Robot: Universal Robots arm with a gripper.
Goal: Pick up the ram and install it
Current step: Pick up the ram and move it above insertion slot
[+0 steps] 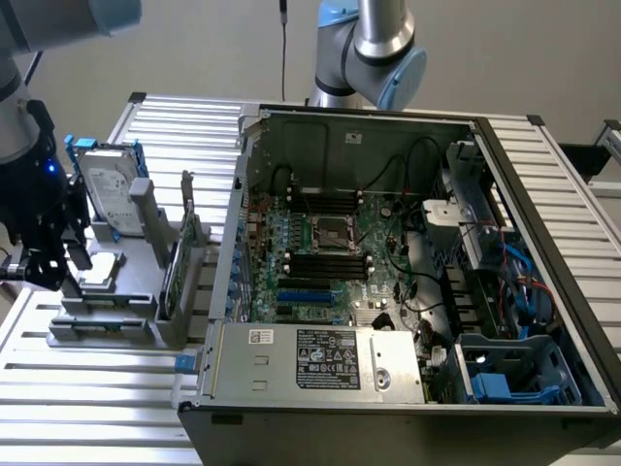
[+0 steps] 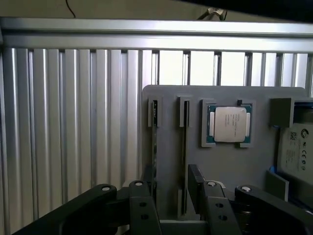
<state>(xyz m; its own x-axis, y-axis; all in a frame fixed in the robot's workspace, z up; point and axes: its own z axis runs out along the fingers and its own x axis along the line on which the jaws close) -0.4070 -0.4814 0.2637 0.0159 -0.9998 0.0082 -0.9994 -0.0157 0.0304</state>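
Observation:
The ram (image 1: pixel 178 267) is a thin green board standing on edge in a slot of the grey parts fixture (image 1: pixel 116 316), at the fixture's end nearest the exterior camera. In the wrist view the ram (image 2: pixel 155 142) shows edge-on as a narrow dark line in its slot. My gripper (image 1: pixel 66 274) hangs over the fixture's side away from the computer case, at the exterior view's left. In the wrist view the gripper (image 2: pixel 171 182) is open with nothing between its fingers (image 2: pixel 196 183). The ram's slot runs toward that gap, close to one finger.
A processor chip (image 2: pixel 229 124) and a silver hard drive (image 1: pixel 110 197) also sit in the fixture. The open computer case (image 1: pixel 543 291) with its motherboard (image 1: pixel 325 257) fills the exterior view's right. A second arm's base (image 1: pixel 374 53) stands behind the case. The ribbed aluminium table (image 1: pixel 87 388) lies all around.

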